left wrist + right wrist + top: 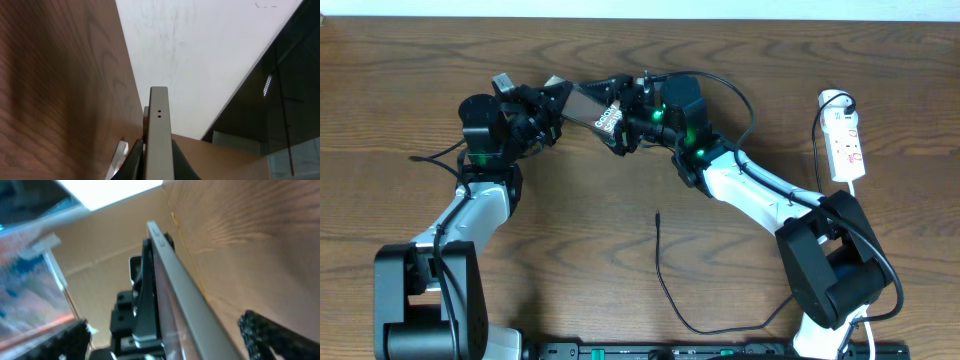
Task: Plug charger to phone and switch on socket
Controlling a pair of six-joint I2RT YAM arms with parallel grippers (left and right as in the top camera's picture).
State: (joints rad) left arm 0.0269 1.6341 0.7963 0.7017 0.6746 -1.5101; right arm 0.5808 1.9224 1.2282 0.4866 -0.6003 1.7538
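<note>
Left gripper [548, 108]: shut tight on one end of the phone [585, 103], clamping it across its flat faces. In the left wrist view the phone's thin grey edge [159, 125] stands straight up out of the gripper, with two small holes showing on it.

Phone: held up off the desk [570, 230], near its far edge, spanning the gap between the two grippers.

Right gripper [620, 122]: at the phone's other end, wide open. In the right wrist view its fingers [272, 332] stand well apart on either side of the phone edge [185, 295], gripping nothing.

Charger cable [665, 275]: lies loose on the desk. Its connector tip [658, 214] is nearer the front than the phone and well apart from it.

Power strip [846, 140]: flat on the desk at far right.
</note>
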